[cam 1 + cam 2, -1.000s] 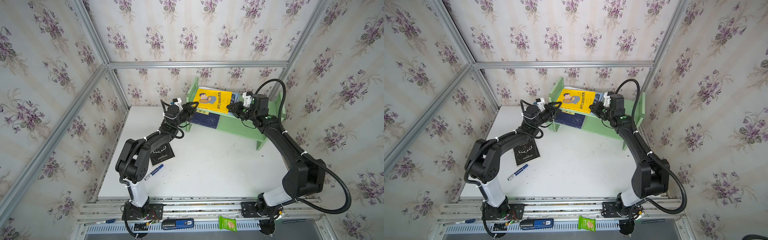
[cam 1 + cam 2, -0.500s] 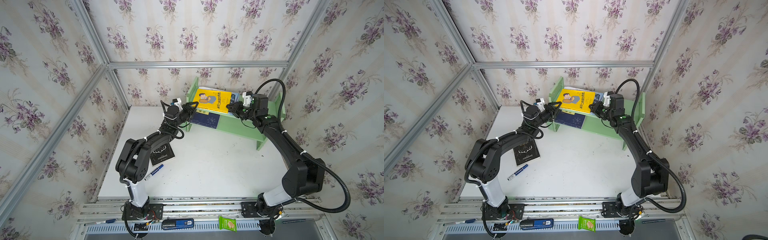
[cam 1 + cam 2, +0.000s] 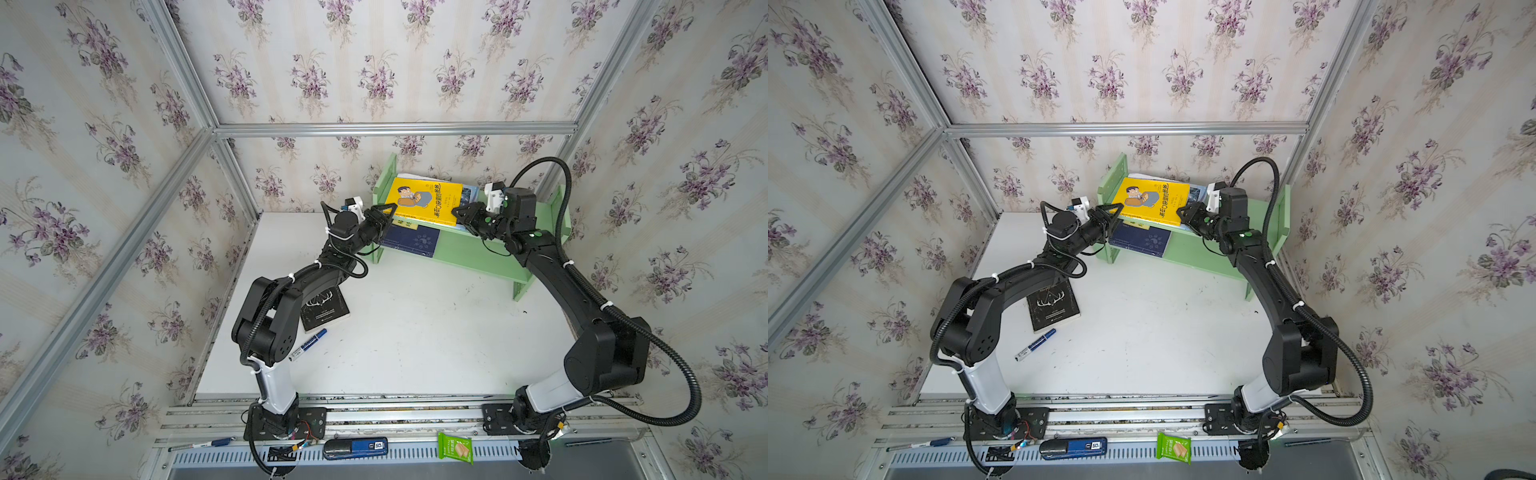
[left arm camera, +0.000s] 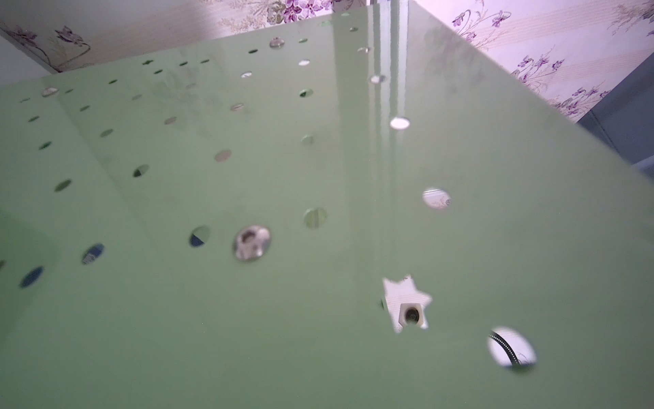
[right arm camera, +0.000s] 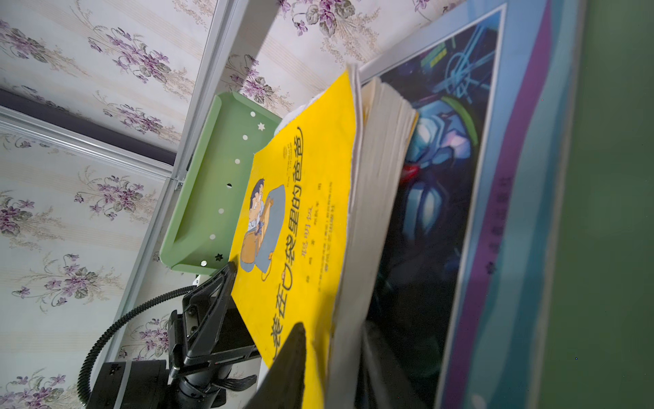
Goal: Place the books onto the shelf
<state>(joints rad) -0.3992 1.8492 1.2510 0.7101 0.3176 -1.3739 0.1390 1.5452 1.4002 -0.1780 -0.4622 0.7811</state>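
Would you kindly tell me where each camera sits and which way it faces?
Top views: high above the front rail, looking down on table, shelf, left arm and right arm.
Left wrist: close against the shelf's holed end panel; no gripper shows.
Right wrist: at shelf height, looking along the yellow book; own fingertips straddle it.
Shared: right wrist and top views show yellow book and left gripper.

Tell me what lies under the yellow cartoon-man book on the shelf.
A larger blue-swirl book lies directly under the yellow book, one end sticking out. Most of its cover is hidden, and whether anything lies below it on the shelf cannot be seen.
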